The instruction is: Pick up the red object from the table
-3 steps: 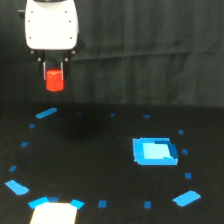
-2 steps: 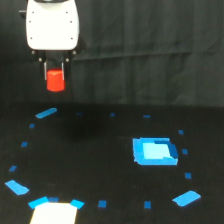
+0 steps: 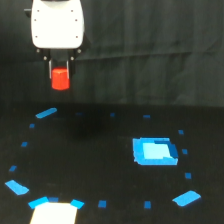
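Observation:
The red object is a small bright red-orange block held between the dark fingers of my gripper, under the white gripper housing at the upper left of the exterior view. The gripper is shut on it and holds it well above the black table. A faint shadow lies on the table below it.
A larger blue square patch lies on the exterior view's right. Small blue tape marks ring the table, such as one mark on the left and another at the lower right. A white patch sits at the bottom left.
The gripper with the red object has moved a little to the right, at about the same height.

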